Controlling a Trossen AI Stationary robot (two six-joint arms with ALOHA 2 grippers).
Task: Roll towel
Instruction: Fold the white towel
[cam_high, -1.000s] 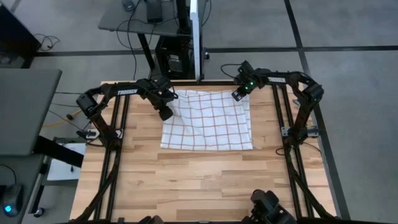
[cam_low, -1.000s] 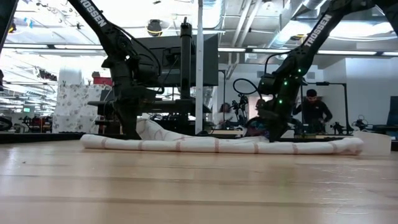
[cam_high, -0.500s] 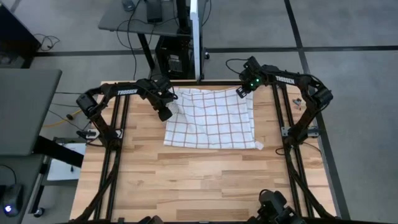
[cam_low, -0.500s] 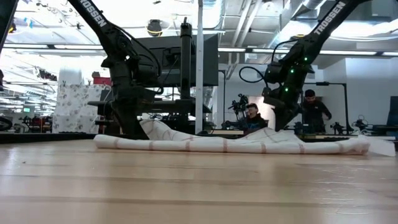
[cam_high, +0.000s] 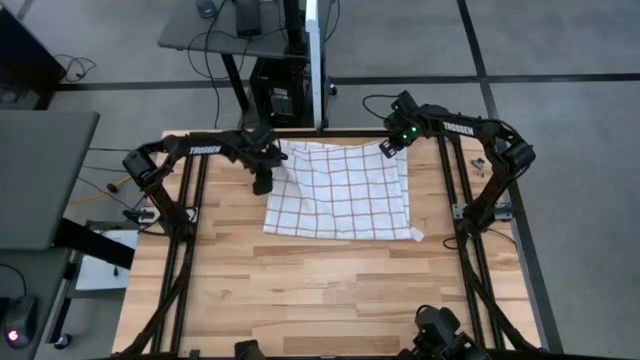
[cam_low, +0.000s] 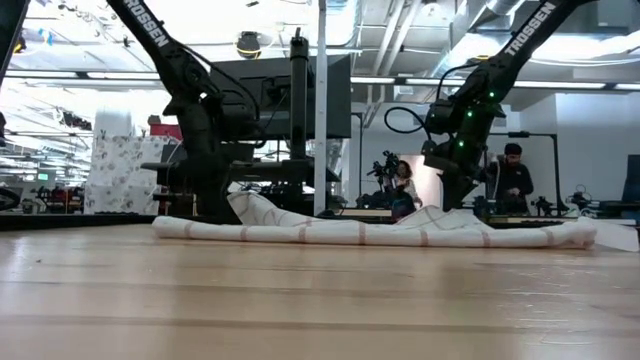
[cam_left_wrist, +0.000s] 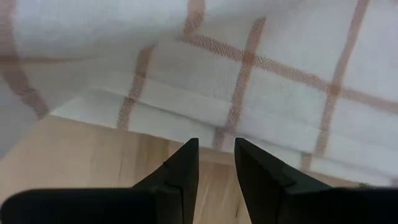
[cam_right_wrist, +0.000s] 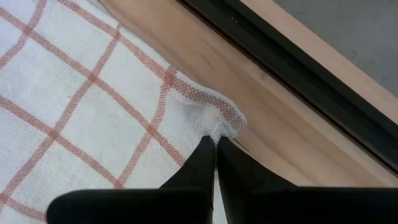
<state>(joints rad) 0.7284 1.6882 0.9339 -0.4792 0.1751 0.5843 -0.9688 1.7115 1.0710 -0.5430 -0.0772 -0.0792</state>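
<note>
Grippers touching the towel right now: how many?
1 for sure. The right gripper pinches the towel at its far right corner. The left gripper sits just off the far left edge, open, with table showing between its fingers.

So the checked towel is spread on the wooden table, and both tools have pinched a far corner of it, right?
Not quite. Only the right tool has pinched a far corner of the towel; its wrist view shows the cloth bunched between its shut fingers. In the left wrist view, the left tool has a gap between its fingers and nothing in it, just short of the towel's edge. The rest is right.
</note>
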